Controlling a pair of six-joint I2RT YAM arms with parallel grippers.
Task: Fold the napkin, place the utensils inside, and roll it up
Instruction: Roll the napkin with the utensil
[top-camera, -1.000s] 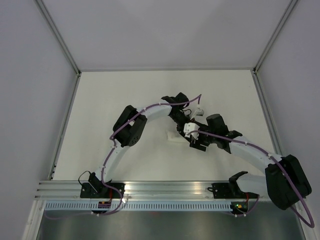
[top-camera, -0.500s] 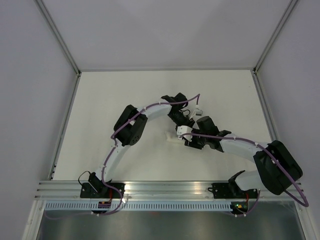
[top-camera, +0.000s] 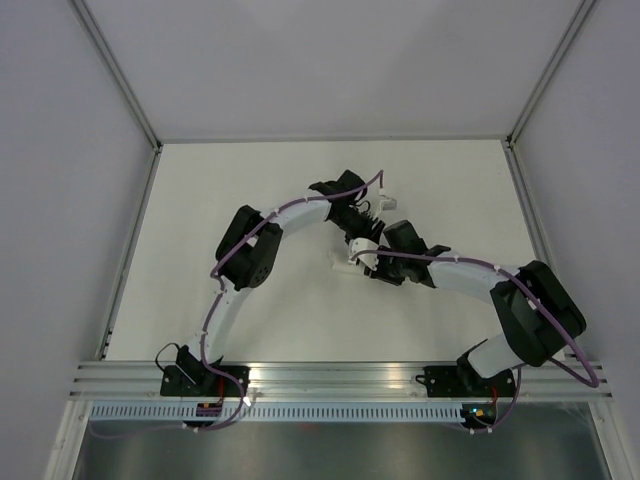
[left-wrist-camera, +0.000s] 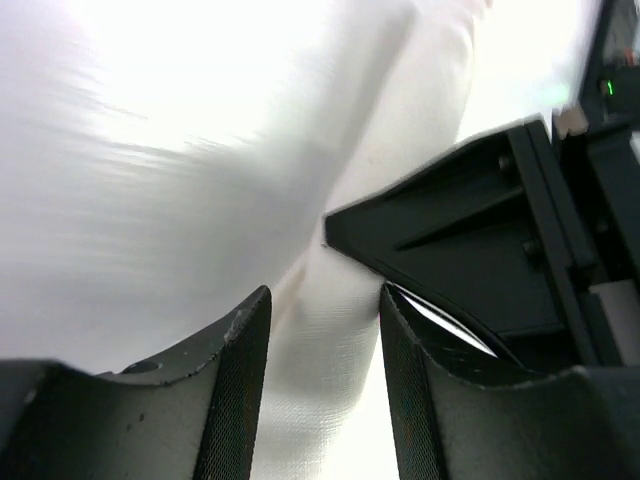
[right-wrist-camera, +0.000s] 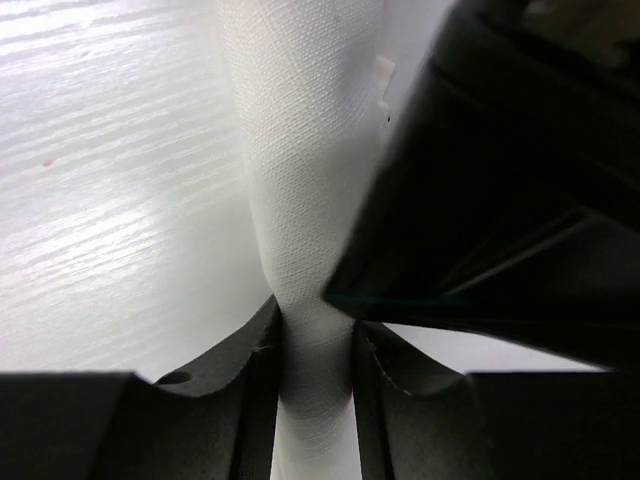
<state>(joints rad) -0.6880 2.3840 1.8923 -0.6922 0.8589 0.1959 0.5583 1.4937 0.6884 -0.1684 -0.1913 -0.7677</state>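
One napkin (right-wrist-camera: 300, 150), rolled into a narrow white tube of woven texture, lying mid-table (top-camera: 200, 200). Long axis runs straight out between the pinching right gripper (right-wrist-camera: 315, 332) fingers. Left gripper (left-wrist-camera: 323, 300) spread, straddling it loosely.

On my overhead feed the surface (top-camera: 220, 190) is a flat, off-white board, slightly duller than what lies on it. Through the right wrist camera its top shows fine pale streaks, like a faint grain. Near the middle lies the napkin (top-camera: 343, 265), rolled into a narrow white tube. Only a small end of it shows from above. Close up, I can see a woven texture and a narrowed waist partway along the roll.
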